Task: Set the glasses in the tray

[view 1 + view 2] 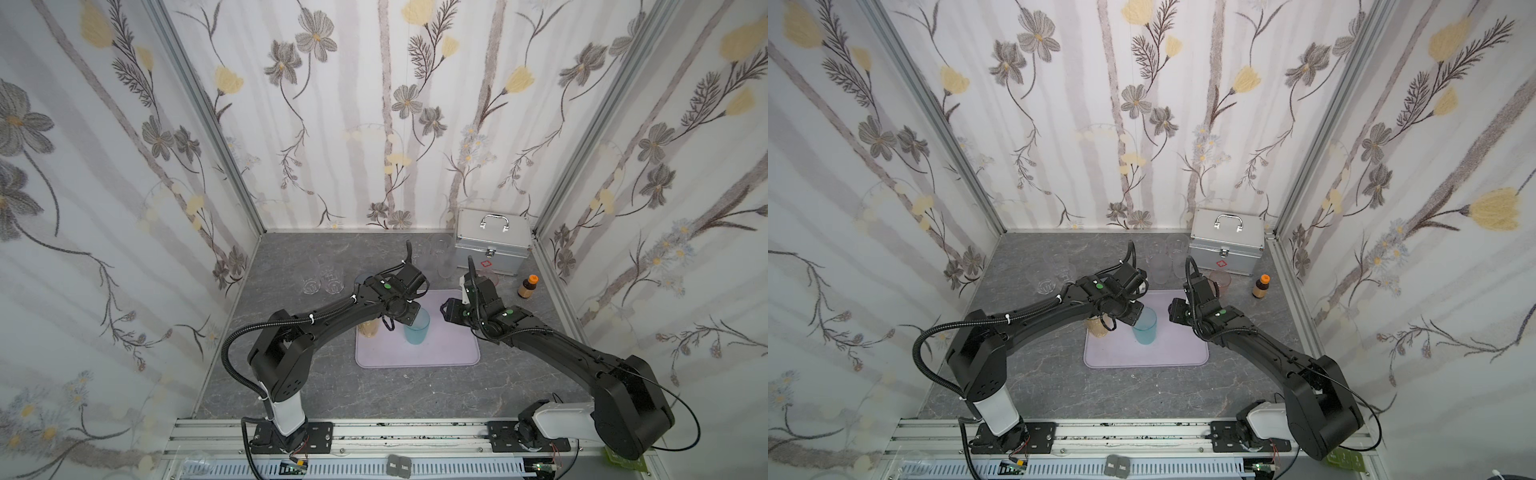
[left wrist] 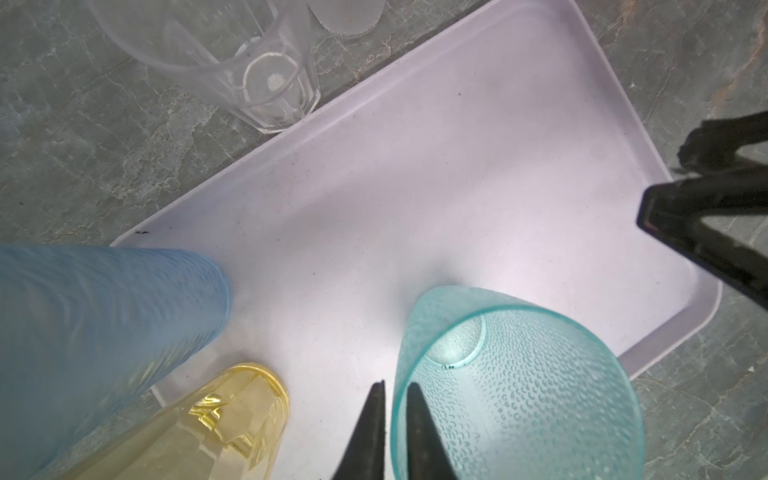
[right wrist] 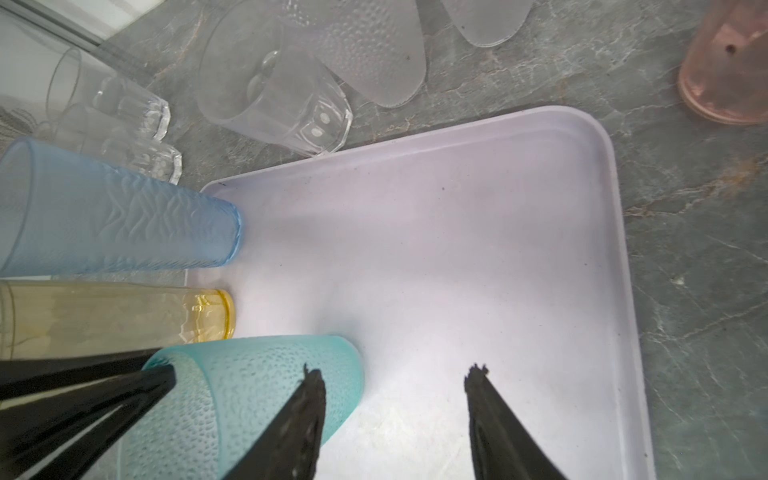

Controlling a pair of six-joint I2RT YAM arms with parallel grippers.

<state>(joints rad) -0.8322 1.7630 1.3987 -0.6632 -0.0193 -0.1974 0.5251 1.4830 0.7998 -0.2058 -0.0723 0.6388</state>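
Your teal tumbler [image 2: 519, 395] stands upright on the tray [image 2: 457, 187], near the amber tumbler [image 2: 232, 415], likely to save room. The left gripper [image 2: 395, 384] straddles its rim, one finger inside, though you cannot tell whether it pinches. The right gripper [image 3: 394, 372] hangs spread and empty over the tray.

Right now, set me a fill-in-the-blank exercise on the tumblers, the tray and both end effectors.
1. ___ tumblers stand on the lilac tray.
2. The left end effector straddles the rim of the ___ tumbler.
3. The right end effector hangs over the tray with its jaws ___.
4. The pink tumbler stands ___ the tray.

Missing words: three; teal; open; outside.
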